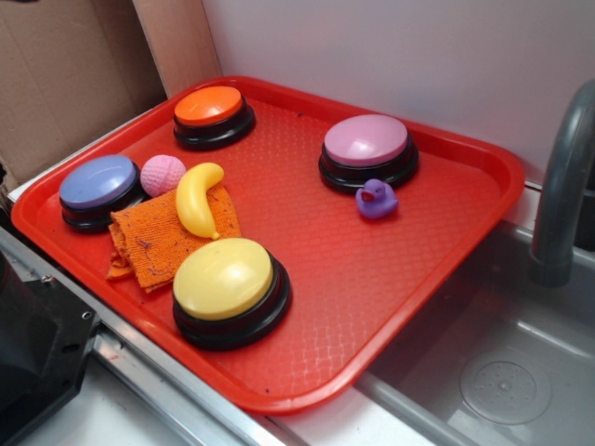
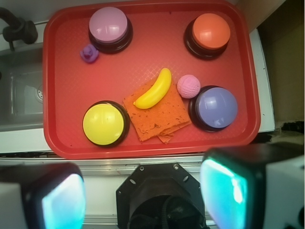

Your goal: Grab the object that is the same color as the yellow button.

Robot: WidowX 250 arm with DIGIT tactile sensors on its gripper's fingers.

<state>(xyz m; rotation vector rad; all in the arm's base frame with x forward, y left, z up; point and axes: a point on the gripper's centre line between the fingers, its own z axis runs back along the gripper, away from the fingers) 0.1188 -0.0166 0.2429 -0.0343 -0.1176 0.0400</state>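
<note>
Pretty crowded around the banana (image 2: 154,89): the pink ball (image 2: 188,86) sits just beside its top end, the purple button (image 2: 217,108) is right past that, and the yellow button (image 2: 105,123) is near its lower tip. The side toward the open tray (image 2: 62,95) middle and the duck (image 2: 88,53) is free.

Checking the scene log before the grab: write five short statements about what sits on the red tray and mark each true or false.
1. The banana lies partly on the orange cloth. True.
2. The purple duck sits beside the yellow button. False: it sits by the pink button.
3. The pink ball lies between the banana and the blue button. True.
4. The gripper is closed on the banana. False: it is off the tray, touching nothing.
5. There are three buttons. False: four, including the orange button.
</note>
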